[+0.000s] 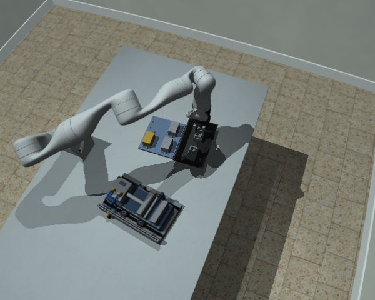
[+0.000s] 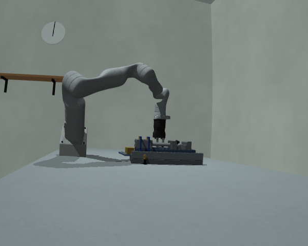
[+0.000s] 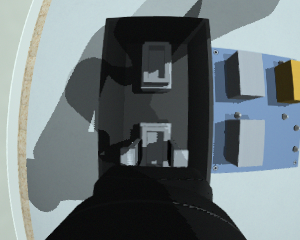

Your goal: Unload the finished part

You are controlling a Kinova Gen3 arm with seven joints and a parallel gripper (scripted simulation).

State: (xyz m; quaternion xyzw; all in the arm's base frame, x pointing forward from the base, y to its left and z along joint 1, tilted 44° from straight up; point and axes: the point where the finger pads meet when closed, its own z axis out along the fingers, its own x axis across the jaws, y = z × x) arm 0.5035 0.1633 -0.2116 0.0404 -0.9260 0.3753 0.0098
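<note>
The finished part (image 3: pixel 154 139) is a small gray block with a pocket in its top. It is out of the vise and inside the outfeed tray (image 3: pixel 117 80), at the end of the tray under the wrist. The pincer (image 3: pixel 154 156) is clamped on it, with one finger (image 3: pixel 129 155) on each side. The part sits right between the fingers, just under the black wrist, with its pocket facing up.

I think the step now is to set the part down. Go down slowly and straight. Keep the part level so it lands flat on the tray floor, pocket up. I cannot tell if it touches the floor yet, so do not let go early or it may tip. When it rests flat, open the pincer a little at a time, then lift straight up so the fingers do not drag it.

Watch out for another gray piece (image 3: pixel 157 67) lying farther along in the tray. It is apart from your part, so keep it that way. Stay off the tray walls too.

Just beside the tray lies a blue plate (image 3: pixel 284 140) with blocks on it. The vise (image 1: pixel 142 206) sits well apart from the tray on the counter (image 1: pixel 68 258).
</note>
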